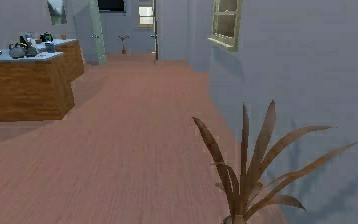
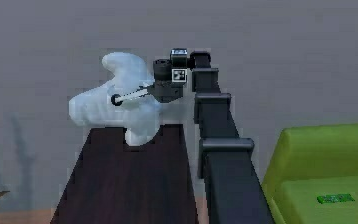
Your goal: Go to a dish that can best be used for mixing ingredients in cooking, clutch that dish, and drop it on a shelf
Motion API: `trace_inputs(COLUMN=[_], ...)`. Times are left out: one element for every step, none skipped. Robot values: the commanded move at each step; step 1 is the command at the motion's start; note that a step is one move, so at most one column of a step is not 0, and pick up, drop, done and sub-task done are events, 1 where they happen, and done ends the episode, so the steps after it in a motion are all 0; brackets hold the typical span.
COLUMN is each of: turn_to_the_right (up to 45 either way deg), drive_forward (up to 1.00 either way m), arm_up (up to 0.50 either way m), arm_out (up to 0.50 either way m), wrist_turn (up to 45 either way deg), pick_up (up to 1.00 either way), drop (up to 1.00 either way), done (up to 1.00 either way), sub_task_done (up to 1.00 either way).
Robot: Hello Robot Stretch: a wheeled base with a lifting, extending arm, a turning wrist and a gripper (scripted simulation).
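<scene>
In the arm side view the dark arm rises from the bottom edge, with two white marked squares at its far end. Left of them is my gripper, its thin fingers reaching into a pale bluish-white lumpy thing; its shape is too irregular to name it a dish. The thing's lower part meets the far end of a dark brown wooden top. I cannot tell whether the gripper holds anything.
A lime-green block stands right of the arm. In the forward view a wooden counter with several small items is at the left, a red-brown leafy plant at the bottom right, a window on the right wall, and open wood floor toward a far doorway.
</scene>
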Motion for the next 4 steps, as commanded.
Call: trace_inputs(turn_to_the_right=[0.0,0.0,0.0,0.0], drive_forward=[0.00,0.00,0.00,0.00], arm_up=[0.00,0.02,0.00,0.00], arm_out=[0.00,0.00,-0.08,0.00], wrist_turn=[0.0,0.0,0.0,-45.0], pick_up=[0.00,0.00,0.00,0.00], drop=[1.00,0.00,0.00,0.00], done=[0.00,0.00,0.00,0.00], sub_task_done=[0.00,0.00,0.00,0.00])
